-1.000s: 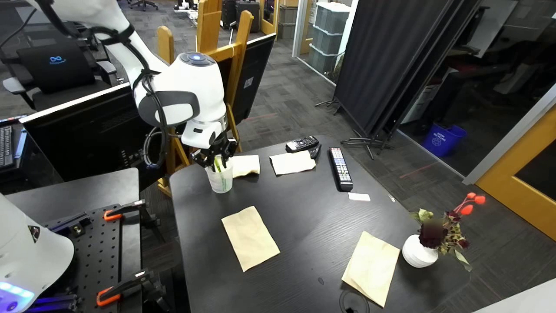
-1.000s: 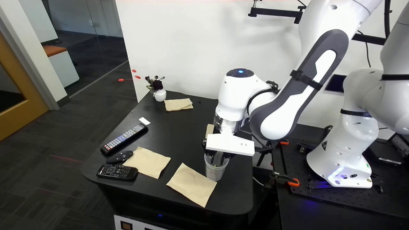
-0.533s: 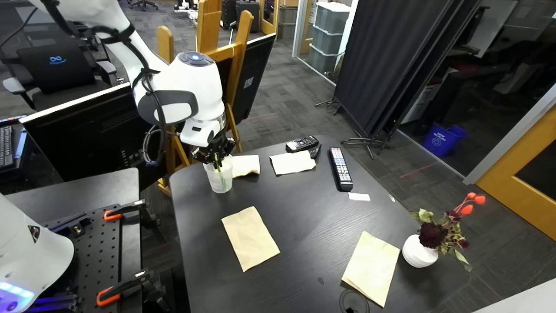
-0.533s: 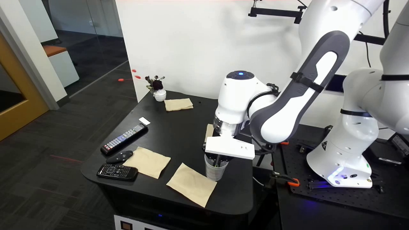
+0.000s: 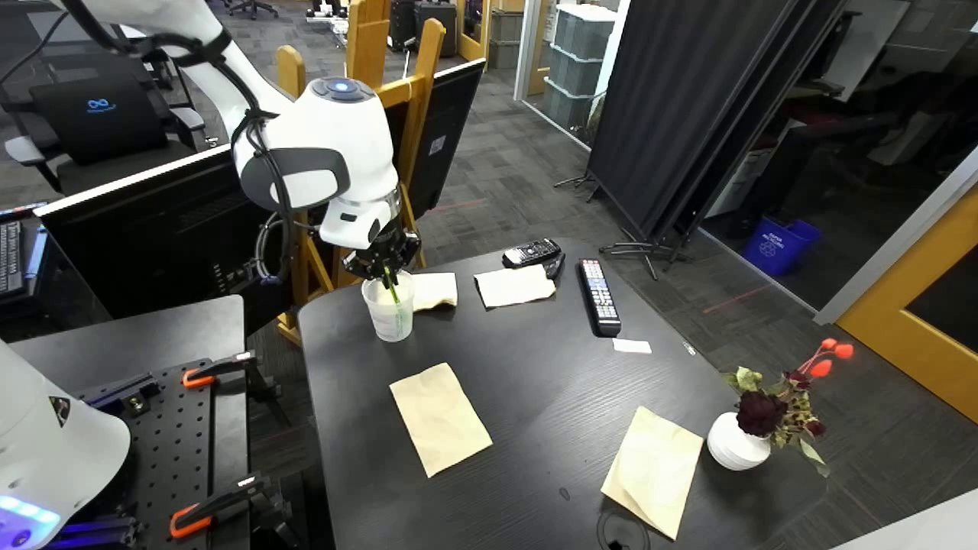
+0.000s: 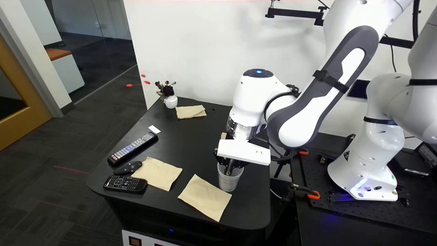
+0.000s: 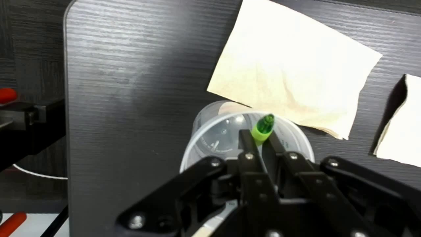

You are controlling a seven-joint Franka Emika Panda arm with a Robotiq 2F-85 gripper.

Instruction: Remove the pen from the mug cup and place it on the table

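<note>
The green pen point(image 7: 262, 130) stands in the mug cup, its bright green end up between my fingertips. In an exterior view, the pen point(image 5: 393, 292) leans inside the cup, its lower part faint through the wall. The mug cup point(image 5: 390, 319) is a translucent whitish cup standing upright near the rounded end of the dark table point(image 5: 535, 382). The mug cup also shows in an exterior view point(image 6: 228, 182) and in the wrist view point(image 7: 197, 140). My gripper point(image 7: 260, 138) is shut on the pen, with its fingertips at the cup's mouth.
A tan paper napkin point(image 7: 289, 72) lies right beside the cup, with another napkin point(image 5: 516, 286) further along. More napkins point(image 5: 441, 418) point(image 5: 655, 472), remotes point(image 5: 600, 296) point(image 5: 532, 253), a white card point(image 5: 632, 346) and a white vase with flowers point(image 5: 738, 441) are on the table.
My gripper has closed on the pen since one second ago. In the last half second it has risen slightly with the pen, and the mug cup has shifted very slightly.
</note>
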